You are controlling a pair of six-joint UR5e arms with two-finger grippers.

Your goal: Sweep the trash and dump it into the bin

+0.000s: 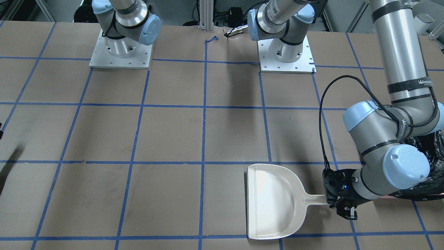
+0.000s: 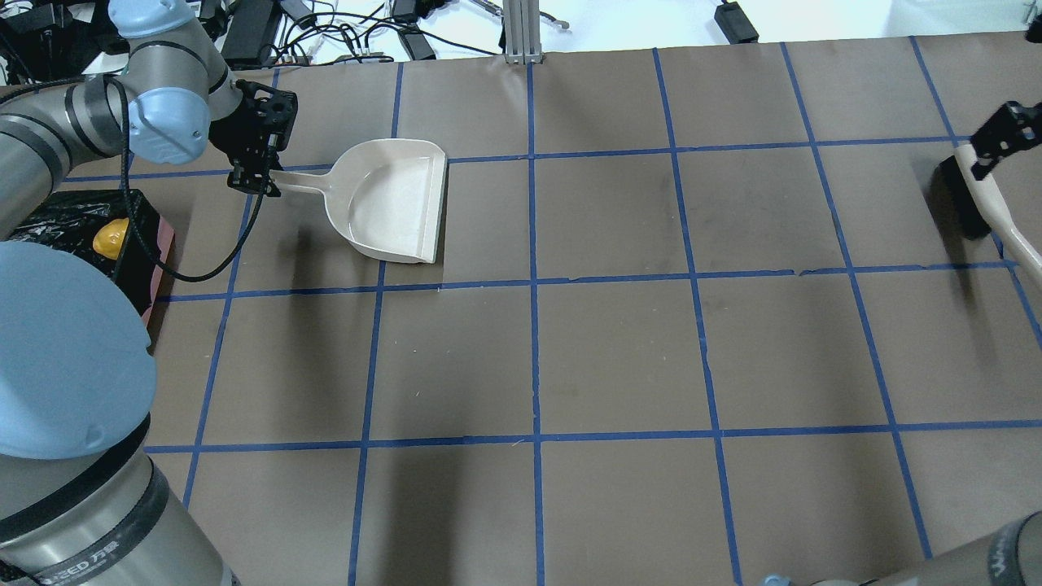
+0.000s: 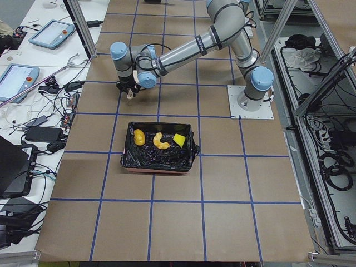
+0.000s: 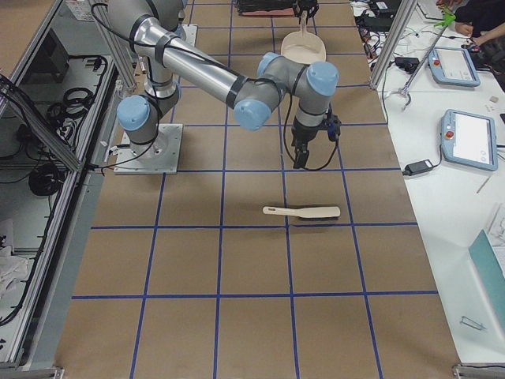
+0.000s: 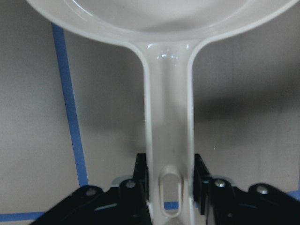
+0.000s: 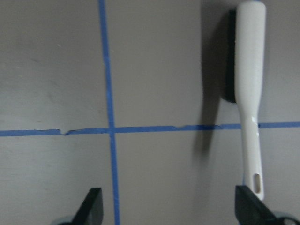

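Observation:
The pink bin (image 3: 158, 167), lined with a black bag, holds all three trash items: the yellow-brown lump (image 3: 138, 136), the pale crescent slice (image 3: 161, 141) and the green-topped sponge piece (image 3: 179, 139). In the overhead view the bin (image 2: 163, 252) is at the far left with the lump (image 2: 110, 238) showing. My left gripper (image 2: 254, 181) is shut on the handle of the beige dustpan (image 2: 395, 203), which is empty beside the bin. The wrist view shows the left gripper (image 5: 169, 176) clamping the handle. My right gripper (image 6: 171, 206) is open and empty above the table.
The beige brush (image 6: 251, 93) lies flat on the table beside my right gripper, bristles away from it; it also shows in the overhead view (image 2: 989, 199) at the right edge. Both arm bases (image 1: 119, 52) stand at the table's robot side.

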